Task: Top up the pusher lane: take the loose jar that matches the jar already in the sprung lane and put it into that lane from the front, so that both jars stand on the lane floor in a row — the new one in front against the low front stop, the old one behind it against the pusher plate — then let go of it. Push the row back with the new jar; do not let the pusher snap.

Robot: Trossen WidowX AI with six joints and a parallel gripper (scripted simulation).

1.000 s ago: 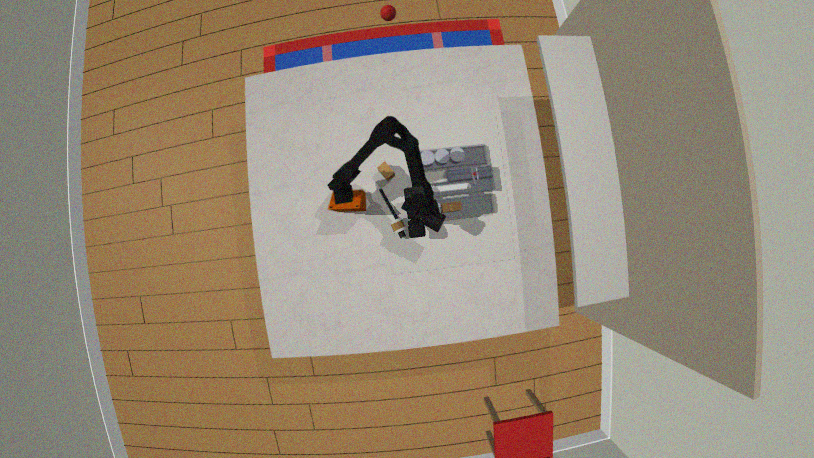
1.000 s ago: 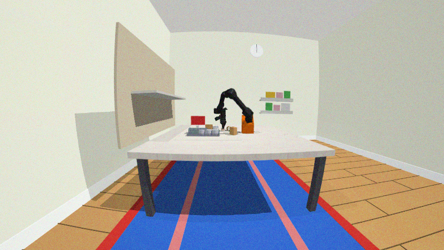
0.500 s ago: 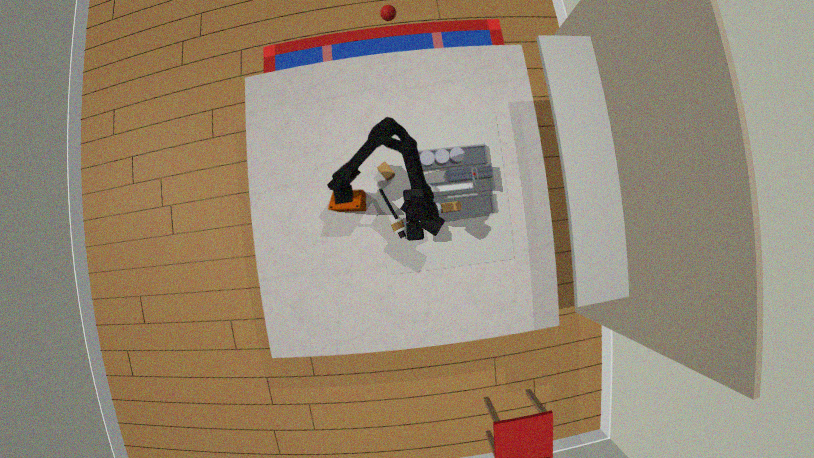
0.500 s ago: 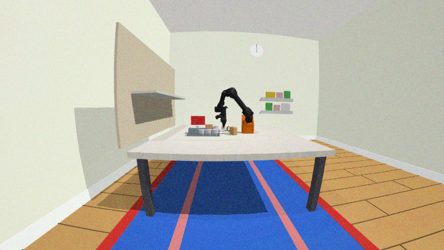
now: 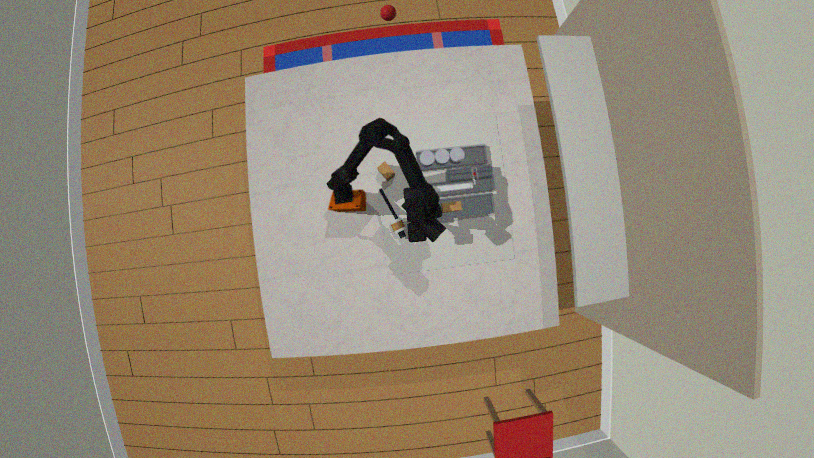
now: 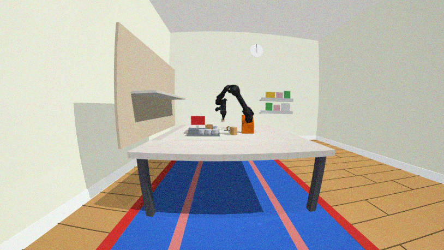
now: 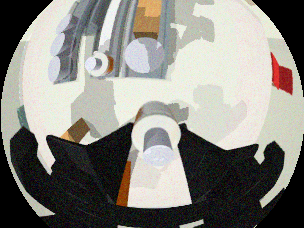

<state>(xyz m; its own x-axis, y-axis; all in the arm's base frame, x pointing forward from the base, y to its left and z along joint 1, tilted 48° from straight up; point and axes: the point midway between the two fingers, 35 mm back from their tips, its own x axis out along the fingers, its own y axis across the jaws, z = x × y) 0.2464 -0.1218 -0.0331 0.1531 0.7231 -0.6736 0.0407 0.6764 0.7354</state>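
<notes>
The half-open hand point(image 6: 223, 118) point(image 7: 155, 128) grips a jar point(image 7: 161, 112), its lower body hidden.

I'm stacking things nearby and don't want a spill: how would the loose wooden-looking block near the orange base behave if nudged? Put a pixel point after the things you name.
The tan block point(image 5: 385, 170) point(image 6: 233, 130) would probably slide, its sides looking flat. It might tip if pushed high, standing slightly taller than wide.

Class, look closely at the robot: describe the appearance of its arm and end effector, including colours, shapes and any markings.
The arm is matte black, with slim links and chunkier joints. The end effector is black too, with two broad, angular fingers tapering towards their tips. No markings or cables are discernible.
</notes>
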